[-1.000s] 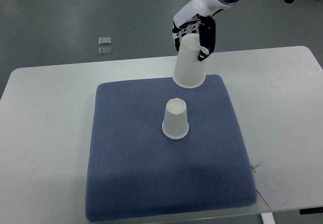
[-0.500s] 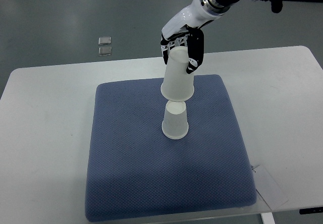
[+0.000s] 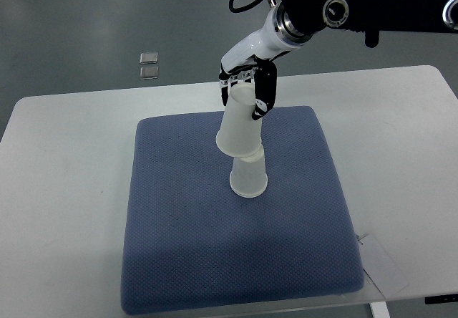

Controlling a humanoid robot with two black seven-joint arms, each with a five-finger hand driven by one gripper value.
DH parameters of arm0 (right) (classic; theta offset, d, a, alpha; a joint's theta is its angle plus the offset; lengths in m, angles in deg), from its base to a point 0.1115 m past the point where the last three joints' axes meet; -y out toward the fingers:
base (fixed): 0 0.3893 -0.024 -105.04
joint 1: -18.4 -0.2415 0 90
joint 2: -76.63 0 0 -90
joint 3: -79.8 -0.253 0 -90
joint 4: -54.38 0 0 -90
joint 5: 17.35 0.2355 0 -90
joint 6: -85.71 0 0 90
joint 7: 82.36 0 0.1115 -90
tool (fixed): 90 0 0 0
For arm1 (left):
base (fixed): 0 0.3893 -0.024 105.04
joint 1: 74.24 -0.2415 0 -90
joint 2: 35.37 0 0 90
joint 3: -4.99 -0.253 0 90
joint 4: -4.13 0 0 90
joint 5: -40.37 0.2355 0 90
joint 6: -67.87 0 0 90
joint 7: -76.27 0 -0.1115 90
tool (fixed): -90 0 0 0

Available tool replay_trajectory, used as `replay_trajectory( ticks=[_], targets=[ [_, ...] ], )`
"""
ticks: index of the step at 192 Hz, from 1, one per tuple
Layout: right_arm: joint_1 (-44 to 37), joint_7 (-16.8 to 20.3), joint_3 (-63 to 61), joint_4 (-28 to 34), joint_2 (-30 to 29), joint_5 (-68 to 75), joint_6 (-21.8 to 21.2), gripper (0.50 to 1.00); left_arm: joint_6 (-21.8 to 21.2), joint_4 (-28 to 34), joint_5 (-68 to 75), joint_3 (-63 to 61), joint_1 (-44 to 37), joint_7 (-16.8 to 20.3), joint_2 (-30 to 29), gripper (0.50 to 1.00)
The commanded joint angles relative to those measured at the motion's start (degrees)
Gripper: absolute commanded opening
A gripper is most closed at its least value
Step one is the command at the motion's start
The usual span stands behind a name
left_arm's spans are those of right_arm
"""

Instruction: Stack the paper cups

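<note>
An upside-down white paper cup (image 3: 250, 177) stands near the middle of the blue mat (image 3: 179, 225). My right hand (image 3: 247, 92) comes in from the upper right and is shut on a second upside-down paper cup (image 3: 238, 126), held by its base end. The held cup is tilted slightly and its open rim overlaps the top of the standing cup, hiding that top. The left arm is not in view.
The mat lies on a white table (image 3: 57, 160). A white card (image 3: 383, 264) lies at the mat's front right corner. Two small square tiles (image 3: 149, 64) lie on the floor beyond the table's far edge.
My right hand has carried the held cup left and toward the standing cup, from the mat's far edge to directly over it, rim now covering its top.
</note>
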Motion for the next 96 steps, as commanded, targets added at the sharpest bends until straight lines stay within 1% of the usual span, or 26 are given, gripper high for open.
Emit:
replay_trajectory(
  ticks=[1,24,96],
  targets=[
    [1.1,0.1,0.0,0.0,0.0,-0.1,0.8,0.693,0.0,0.0,0.1,0.0,0.0,0.0,0.0,1.0],
    [1.9,0.1,0.1,-0.4,-0.1,-0.3,1.4,0.693,0.0,0.0,0.0,0.0,0.0,0.0,0.0,1.0],
    [2.9,0.1,0.1,-0.4,0.2,-0.6,1.4,0.693,0.0,0.0,0.0,0.0,0.0,0.0,0.0,1.0]
  ],
)
